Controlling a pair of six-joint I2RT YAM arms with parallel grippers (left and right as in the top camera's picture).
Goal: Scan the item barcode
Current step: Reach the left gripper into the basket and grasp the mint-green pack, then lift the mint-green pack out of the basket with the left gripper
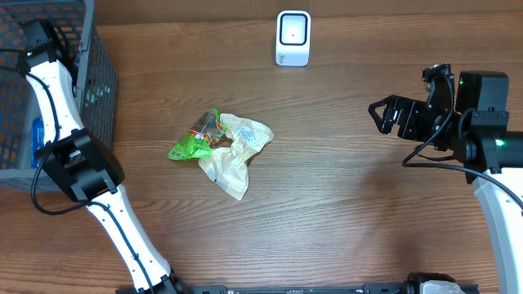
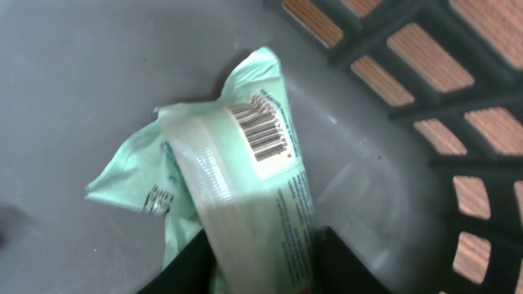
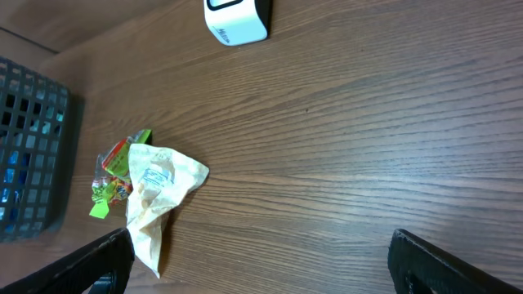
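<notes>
Grey basket [image 2: 98,73] floor carries a light, crinkly, slippery packet [image 2: 253,188], barcode [image 2: 261,131] up, and we judge our left gripper [image 2: 265,269] pinches its end clear of the code, right gripper [image 3: 261,265] gaping empty.

The mint-green packet [image 2: 245,175] runs off the left wrist view's bottom edge between the left pincer [image 2: 263,237] fingers; its small print is blurred.

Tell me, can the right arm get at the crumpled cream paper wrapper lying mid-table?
Probably yes: only bare wooden table lies between the open right gripper and the crumpled cream paper wrapper, with nothing covering it.
</notes>
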